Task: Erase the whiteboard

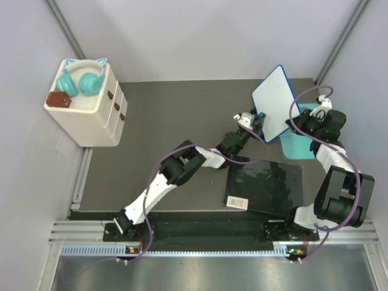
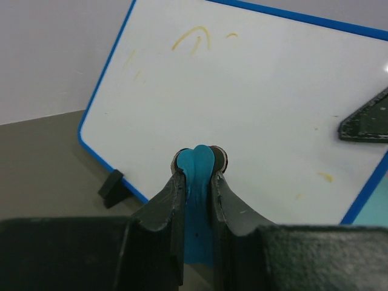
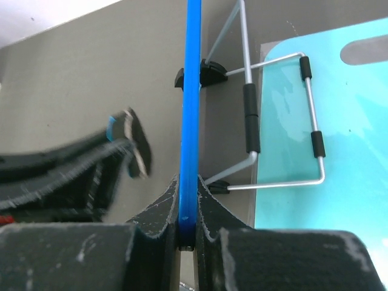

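White drawer box [image 1: 91, 124] carries teal headphones [image 1: 82, 79]. My right gripper [image 3: 188, 187] clamps the whiteboard [image 1: 276, 100] by its blue edge; I see the left gripper [image 2: 199, 173] pinching a teal wipe [image 2: 195, 162] near its face.

Left gripper [image 2: 198, 165] pinches teal cloth [image 2: 197, 182]; whiteboard [image 2: 254, 103] faintly marked.

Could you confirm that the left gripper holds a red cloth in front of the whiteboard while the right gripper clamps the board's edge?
Not quite: the cloth in the left gripper is blue, not red, as the left wrist view shows. The right gripper does clamp the whiteboard by its edge.
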Action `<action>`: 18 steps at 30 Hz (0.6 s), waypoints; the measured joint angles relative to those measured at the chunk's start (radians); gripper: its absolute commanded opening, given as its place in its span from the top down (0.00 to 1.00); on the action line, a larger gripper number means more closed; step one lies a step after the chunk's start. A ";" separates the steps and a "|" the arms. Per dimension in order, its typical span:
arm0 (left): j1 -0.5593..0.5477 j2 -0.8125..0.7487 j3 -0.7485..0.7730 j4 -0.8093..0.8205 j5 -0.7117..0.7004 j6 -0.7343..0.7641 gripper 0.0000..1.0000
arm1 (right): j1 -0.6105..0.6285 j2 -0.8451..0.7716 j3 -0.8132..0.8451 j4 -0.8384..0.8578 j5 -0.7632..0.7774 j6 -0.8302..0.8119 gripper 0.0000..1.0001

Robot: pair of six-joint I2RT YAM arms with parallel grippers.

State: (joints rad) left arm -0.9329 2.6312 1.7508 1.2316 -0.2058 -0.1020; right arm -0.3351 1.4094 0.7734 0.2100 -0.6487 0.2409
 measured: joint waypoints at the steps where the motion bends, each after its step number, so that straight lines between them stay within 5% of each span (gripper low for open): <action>1: 0.015 -0.018 -0.026 0.007 0.000 0.001 1.00 | 0.010 0.002 0.008 -0.012 0.008 -0.014 1.00; 18: 0.154 -0.188 -0.183 0.060 0.007 0.033 1.00 | 0.110 0.109 0.140 -0.054 0.012 -0.156 1.00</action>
State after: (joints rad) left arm -0.7792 2.4428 1.5677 1.2919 -0.1986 -0.0692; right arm -0.2253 1.5181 0.9138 0.1562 -0.6369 0.0845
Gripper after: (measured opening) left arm 0.209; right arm 0.060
